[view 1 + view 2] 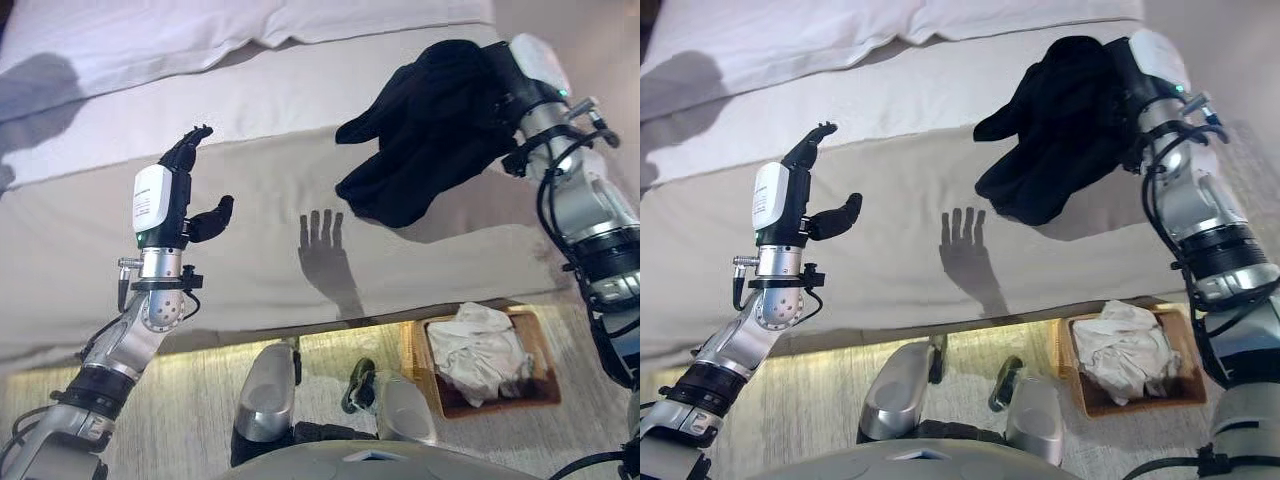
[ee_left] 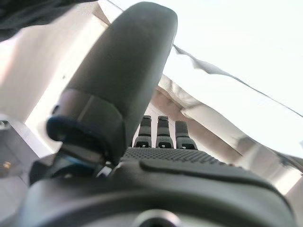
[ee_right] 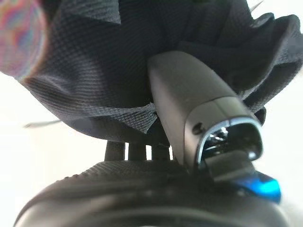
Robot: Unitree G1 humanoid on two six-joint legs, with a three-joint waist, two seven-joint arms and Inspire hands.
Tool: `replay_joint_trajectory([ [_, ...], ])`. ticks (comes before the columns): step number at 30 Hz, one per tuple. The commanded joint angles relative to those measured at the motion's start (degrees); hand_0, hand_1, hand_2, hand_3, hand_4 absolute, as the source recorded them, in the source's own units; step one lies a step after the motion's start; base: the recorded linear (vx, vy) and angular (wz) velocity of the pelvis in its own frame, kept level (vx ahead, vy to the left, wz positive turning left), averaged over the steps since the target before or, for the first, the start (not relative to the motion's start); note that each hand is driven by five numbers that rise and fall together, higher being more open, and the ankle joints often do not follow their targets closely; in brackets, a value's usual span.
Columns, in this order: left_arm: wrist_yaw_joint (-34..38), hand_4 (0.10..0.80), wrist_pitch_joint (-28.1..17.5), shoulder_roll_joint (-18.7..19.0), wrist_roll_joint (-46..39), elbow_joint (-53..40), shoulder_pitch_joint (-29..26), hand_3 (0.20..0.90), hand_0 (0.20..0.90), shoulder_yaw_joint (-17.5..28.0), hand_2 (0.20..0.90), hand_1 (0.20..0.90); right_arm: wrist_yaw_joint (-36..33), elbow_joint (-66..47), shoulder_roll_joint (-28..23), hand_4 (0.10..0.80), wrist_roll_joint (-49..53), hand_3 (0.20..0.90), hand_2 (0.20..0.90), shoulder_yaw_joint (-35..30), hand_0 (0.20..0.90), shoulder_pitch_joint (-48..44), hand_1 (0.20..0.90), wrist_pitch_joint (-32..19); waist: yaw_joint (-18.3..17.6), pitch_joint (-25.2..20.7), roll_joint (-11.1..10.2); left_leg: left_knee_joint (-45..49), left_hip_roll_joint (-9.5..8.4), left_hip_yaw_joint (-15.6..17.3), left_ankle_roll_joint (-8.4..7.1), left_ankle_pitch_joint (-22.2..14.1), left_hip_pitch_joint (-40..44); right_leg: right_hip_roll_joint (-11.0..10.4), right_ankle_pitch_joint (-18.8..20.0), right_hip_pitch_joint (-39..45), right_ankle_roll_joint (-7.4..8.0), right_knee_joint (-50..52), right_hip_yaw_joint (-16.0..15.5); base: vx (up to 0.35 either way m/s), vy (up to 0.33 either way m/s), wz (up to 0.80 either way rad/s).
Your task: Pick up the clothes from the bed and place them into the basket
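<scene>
My right hand is shut on a black garment and holds it in the air above the right part of the bed. In the right wrist view the thumb presses into the black cloth. The garment hangs in folds, clear of the sheet. My left hand is raised above the bed's left part, open, fingers pointing forward, holding nothing. The wooden basket stands on the floor by the bed's right front edge, with a crumpled white cloth in it.
A white cover lies along the far side of the bed. The bed's front edge runs between me and the sheet. The floor in front is pale wood.
</scene>
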Motion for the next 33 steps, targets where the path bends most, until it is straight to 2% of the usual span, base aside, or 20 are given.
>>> replay_joint_trajectory([
  [1, 1.01, 0.800, -2.62, -1.14, -0.98, 3.16, 1.66, 0.900, 0.900, 0.61, 0.900, 0.900, -3.53, -4.19, -6.29, 0.100, 2.39, 0.200, 0.300, -4.62, 0.300, 2.59, 0.300, -5.70, -3.03, -16.45, -0.25, -5.63, 4.16, 1.41, -3.19, 0.08, 5.29, 1.00, 6.57, 1.13, 2.27, -7.17, 3.71, 0.026, -0.079, -0.35],
  [8, -0.29, 0.800, -4.82, -1.82, 0.37, 6.85, 2.32, 0.900, 0.900, 1.23, 0.900, 0.900, -2.73, -7.07, -10.71, 0.100, 3.21, 0.200, 0.300, -15.56, 0.300, 12.44, 0.300, -5.83, -6.68, -20.26, -0.63, -13.31, 5.00, 4.03, -4.16, 1.82, 8.80, 2.60, 9.51, 2.35, 3.77, -14.16, 6.39, -0.015, -0.055, -0.31],
  [16, 0.58, 0.800, -7.59, -2.83, 2.10, 9.53, 2.71, 0.900, 0.900, 1.07, 0.900, 0.900, -1.92, -9.78, -11.56, 0.100, 4.26, 0.200, 0.300, -25.48, 0.300, 24.08, 0.300, -5.66, -11.06, -21.81, -0.92, -15.36, 5.06, 6.76, -3.90, 1.19, 10.62, 3.50, 11.68, 1.64, 4.72, -17.62, 11.32, -0.043, -0.025, -0.32],
  [25, -0.35, 0.800, -9.18, -3.16, 2.89, 10.30, 1.35, 0.900, 0.900, 0.58, 0.900, 0.900, 2.06, -6.64, -8.68, 0.100, 5.17, 0.200, 0.300, -28.93, 0.300, 32.35, 0.300, -4.73, -14.77, -21.65, -0.50, -14.43, 5.11, 9.56, -3.47, -0.27, 11.30, 5.03, 12.62, -0.35, 4.89, -17.54, 15.66, -0.062, -0.022, -0.19],
  [33, -2.22, 0.800, -7.90, -3.36, 2.40, 10.44, 0.85, 0.900, 0.900, -0.15, 0.900, 0.900, 5.35, 3.28, -5.35, 0.100, 8.24, 0.200, 0.300, -26.14, 0.300, 34.19, 0.300, -5.32, -15.35, -21.98, 0.42, -14.72, 5.00, 10.51, -3.52, -0.41, 11.59, 5.14, 13.24, -0.87, 5.06, -18.09, 16.06, -0.035, -0.024, -0.16],
])
